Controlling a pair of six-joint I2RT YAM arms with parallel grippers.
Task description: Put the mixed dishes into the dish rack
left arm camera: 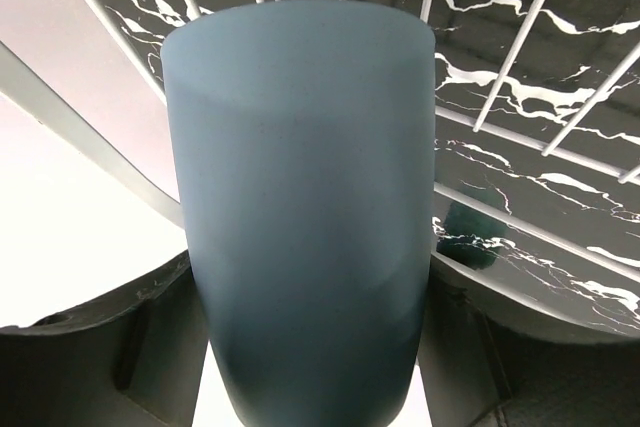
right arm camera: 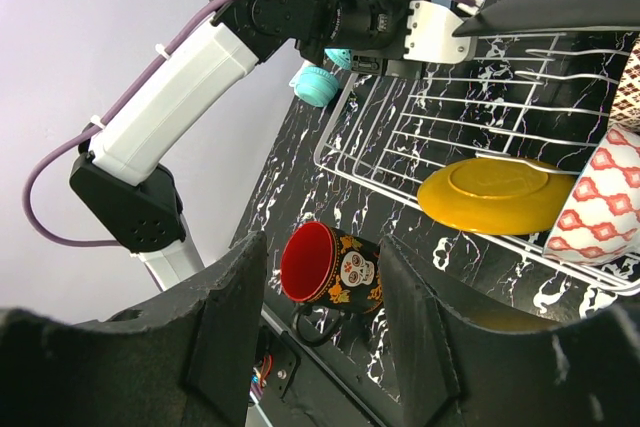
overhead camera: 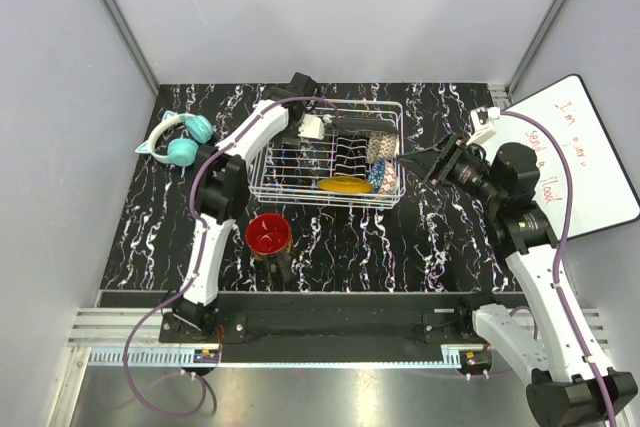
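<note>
Dish rack (overhead camera: 385,103): white wire basket, set toward the far side of the black marbled table (overhead camera: 150,217). Light blue cup (left arm camera: 305,217): inside the rack at its far left corner, wires close behind it, clamped between the fingers (left arm camera: 120,357) of the left gripper (overhead camera: 312,129). Mustard-yellow plate (right arm camera: 495,194): in the rack, near side, leaning on the wires. Lattice-patterned bowl (right arm camera: 600,209): in the rack, touching the plate's right edge. Dark mug with red inside (overhead camera: 268,234): on the table just outside the rack's near side, skull print on its wall. Right gripper (overhead camera: 410,159): at the rack's right end, jaws apart, nothing between them. Teal cat-ear headphones (overhead camera: 178,139): on the table, left of the rack. Whiteboard (overhead camera: 580,157): far right, handwritten.
</note>
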